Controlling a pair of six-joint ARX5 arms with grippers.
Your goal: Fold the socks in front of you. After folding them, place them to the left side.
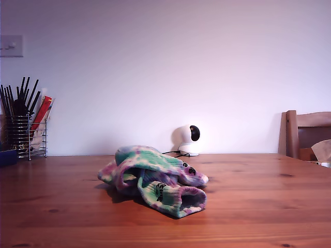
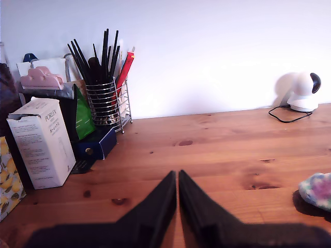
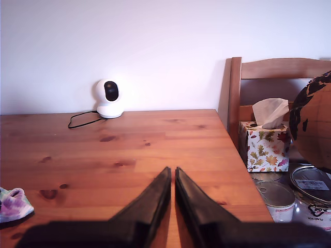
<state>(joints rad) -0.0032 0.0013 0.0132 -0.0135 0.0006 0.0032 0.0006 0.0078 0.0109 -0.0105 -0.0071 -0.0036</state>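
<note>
The socks [image 1: 155, 178] lie in a crumpled heap on the wooden table [image 1: 269, 206] near the middle of the exterior view, teal-green, purple and white with black lettering. Only an edge of the socks [image 2: 316, 190] shows in the first wrist view, and a small corner of the socks [image 3: 14, 204] in the second wrist view. My first gripper [image 2: 177, 178] is shut with nothing in it, over bare wood apart from the socks. My second gripper [image 3: 172, 174] is shut and empty too, also apart from them. Neither gripper shows in the exterior view.
A wire holder of black sticks [image 1: 23, 129] stands at the exterior view's left, with boxes [image 2: 44, 142] beside it. A small white camera [image 1: 188, 139] with a cable sits by the wall. A wooden chair [image 3: 274, 88], tissue box [image 3: 266, 144] and tins [image 3: 276, 199] are past the table's edge.
</note>
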